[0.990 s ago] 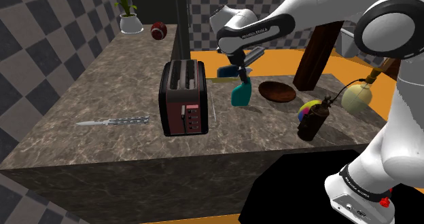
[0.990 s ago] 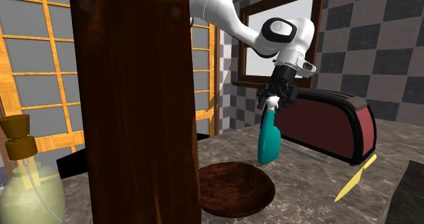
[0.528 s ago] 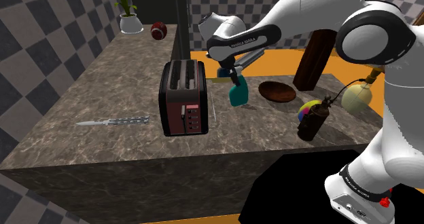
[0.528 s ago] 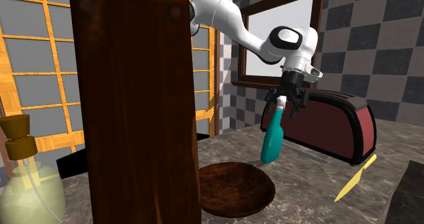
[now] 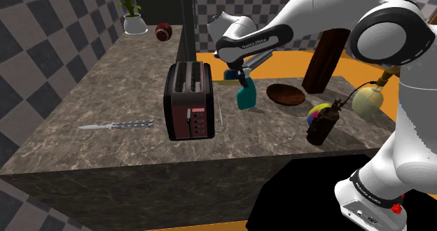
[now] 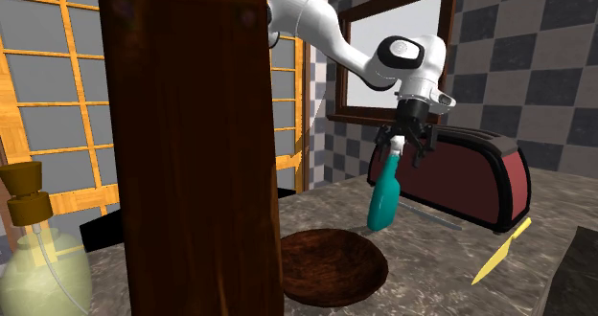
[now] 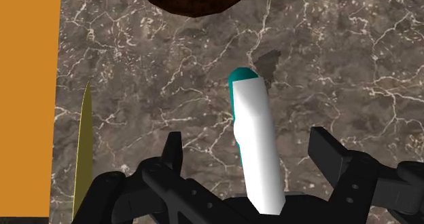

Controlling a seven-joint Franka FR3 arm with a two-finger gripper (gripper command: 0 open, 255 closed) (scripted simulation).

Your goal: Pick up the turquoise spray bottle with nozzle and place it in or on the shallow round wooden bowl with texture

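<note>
Spray bottle now tilted, tool shifted toward toaster

Dark lettering along the white arm's forearm link, up and to the right of the toaster in the shoulder view, and too small to spell out. Another short strip of print on the arm's base collar, far down to the right of the toaster, just as hard to read. On to the toaster's own control panel: pale marks and small buttons, no word or number to make out. Nothing else lettered anywhere around the toaster.
</note>
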